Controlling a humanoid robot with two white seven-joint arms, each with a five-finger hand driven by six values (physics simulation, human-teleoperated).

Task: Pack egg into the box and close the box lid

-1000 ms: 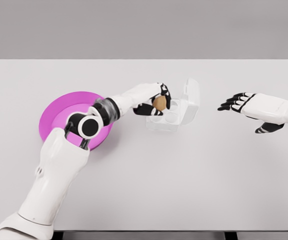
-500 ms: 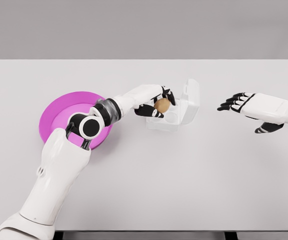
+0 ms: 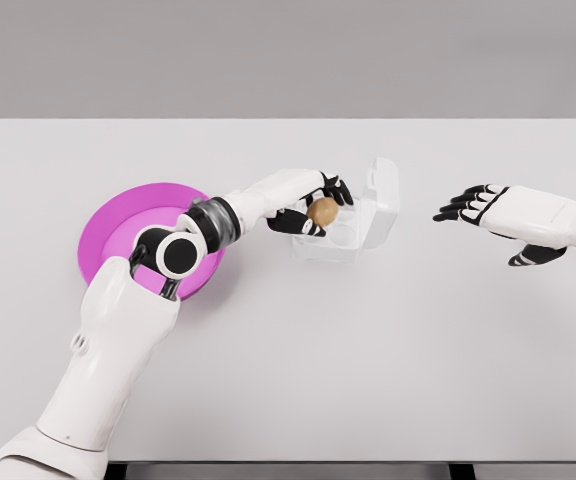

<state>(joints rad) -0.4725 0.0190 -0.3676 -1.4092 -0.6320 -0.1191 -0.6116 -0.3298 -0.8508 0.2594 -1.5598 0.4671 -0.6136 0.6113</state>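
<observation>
A brown egg [image 3: 322, 210] is held in my left hand [image 3: 313, 207], whose black fingers curl around it just over the left side of the clear egg box [image 3: 340, 238]. The box stands on the white table with its lid [image 3: 381, 202] raised upright on the right. My right hand [image 3: 480, 207] hovers to the right of the box, well apart from it, fingers spread and holding nothing.
A magenta plate [image 3: 113, 235] lies left of the box, partly hidden by my left forearm and elbow joint [image 3: 178, 255]. The white table [image 3: 368, 360] stretches wide in front and to the right.
The left hand has barely moved the egg, which stays over the box's left cups. The right hand has barely shifted.
</observation>
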